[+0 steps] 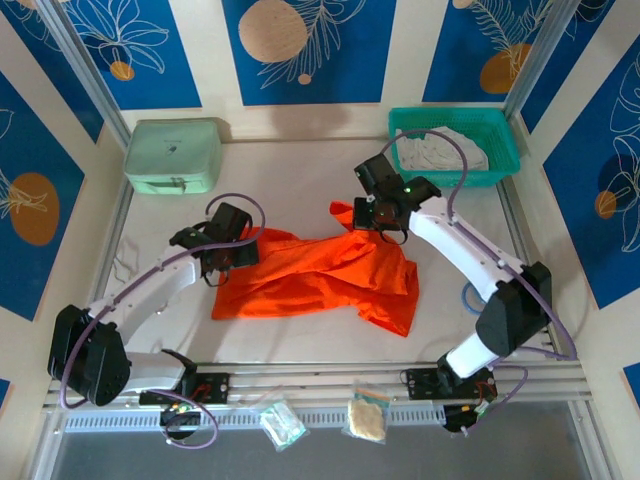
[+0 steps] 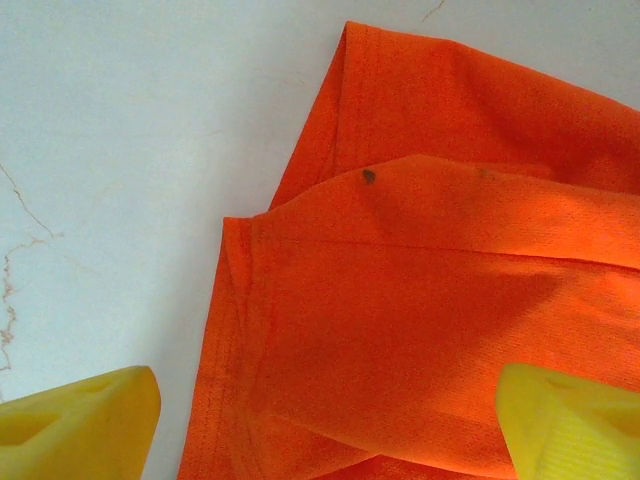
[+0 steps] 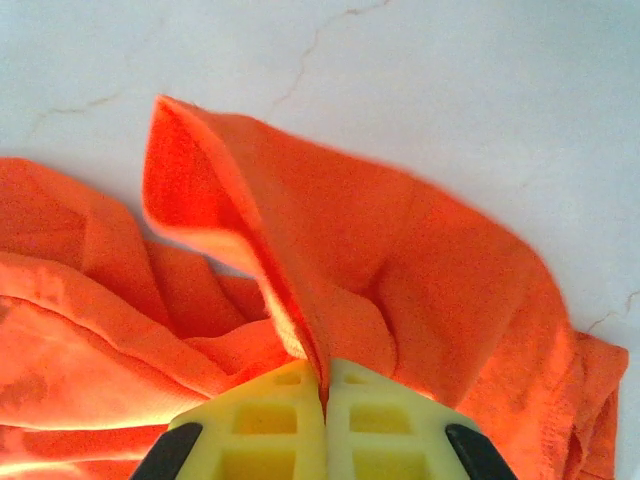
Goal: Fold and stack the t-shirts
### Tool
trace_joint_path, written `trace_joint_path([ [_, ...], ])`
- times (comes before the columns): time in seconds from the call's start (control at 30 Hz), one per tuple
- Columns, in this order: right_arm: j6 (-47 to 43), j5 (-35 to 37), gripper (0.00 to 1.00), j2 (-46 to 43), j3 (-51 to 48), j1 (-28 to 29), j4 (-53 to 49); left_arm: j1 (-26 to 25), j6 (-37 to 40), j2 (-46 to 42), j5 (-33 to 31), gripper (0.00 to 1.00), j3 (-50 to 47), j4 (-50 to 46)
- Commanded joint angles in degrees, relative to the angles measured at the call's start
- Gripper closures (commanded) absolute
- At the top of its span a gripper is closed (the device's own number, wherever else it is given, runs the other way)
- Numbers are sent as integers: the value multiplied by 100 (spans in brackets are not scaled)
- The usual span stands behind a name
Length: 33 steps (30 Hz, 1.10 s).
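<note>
We clamp the orange shirt (image 1: 310, 275) in our right gripper (image 3: 325, 378), probably to fold it over; our left gripper (image 2: 325, 425) hangs open above it.

The spread t-shirt (image 1: 320, 275) lies mid-table (image 1: 290, 170). A hard case (image 1: 172, 156) sits far left, and a basket (image 1: 505, 150) far right holds a second t-shirt (image 1: 440, 152). The left gripper (image 2: 325, 385) hangs over the spread shirt's left end, the right gripper (image 3: 325, 375) at its far edge.
</note>
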Motion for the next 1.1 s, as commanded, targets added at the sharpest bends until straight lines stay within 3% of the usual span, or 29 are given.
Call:
trace_joint_path([
  [0.0, 10, 124, 100, -98, -8, 42, -53, -51, 21, -123, 87, 13, -71, -143],
  [0.27, -214, 249, 100, 640, 955, -152, 296, -51, 51, -382, 39, 13, 92, -426],
  [0.53, -286, 380, 100, 2848, 3316, -600, 303, -51, 139, -921, -340, 12, 402, -1158],
  [0.57, -244, 338, 94, 3258, 3729, -656, 118, -52, 143, -943, -376, 12, 427, -1225],
  [0.6, -202, 270, 79, 3674, 4158, -702, -89, -51, 146, -944, -409, 12, 438, -1278],
  [0.67, -159, 125, 59, 4342, 4868, -731, -502, -51, 137, -903, -456, 12, 417, -1308],
  [0.73, -148, 92, 51, 4688, 5227, -669, -757, -43, 123, -797, -473, 12, 389, -1263],
  [0.83, -200, 194, 47, 4457, 4715, -471, -462, -25, 127, -507, -439, 13, 372, -1064],
  [1.07, -35, 0, 67, 2860, 2293, -297, 428, 362, 24, 582, 183, 27, 403, -201],
])
